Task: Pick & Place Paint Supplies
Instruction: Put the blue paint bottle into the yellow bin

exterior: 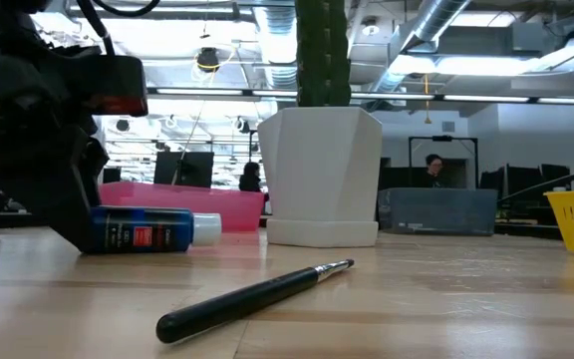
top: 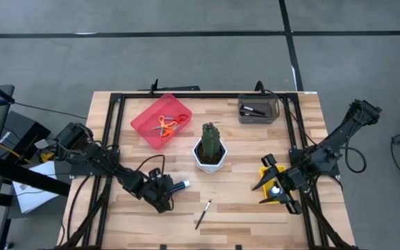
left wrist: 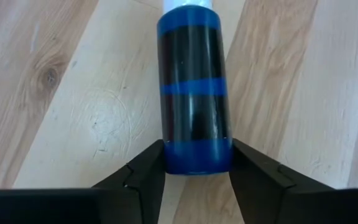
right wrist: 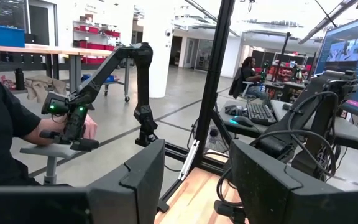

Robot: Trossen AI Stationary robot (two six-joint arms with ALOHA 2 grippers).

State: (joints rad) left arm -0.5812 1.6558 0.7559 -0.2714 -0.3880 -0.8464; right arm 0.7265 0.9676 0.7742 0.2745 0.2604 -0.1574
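I am lying my left gripper (left wrist: 196, 171) low on the table (top: 242, 208), its fingers (left wrist: 143, 171) pinching the base of a blue paint bottle (left wrist: 192, 93) lying on its side near the front left. A paintbrush (top: 202, 214) is lying just beside it. My right gripper (top: 275, 186) is waiting, jaws spread, over what seems a yellow bin (top: 278, 196).
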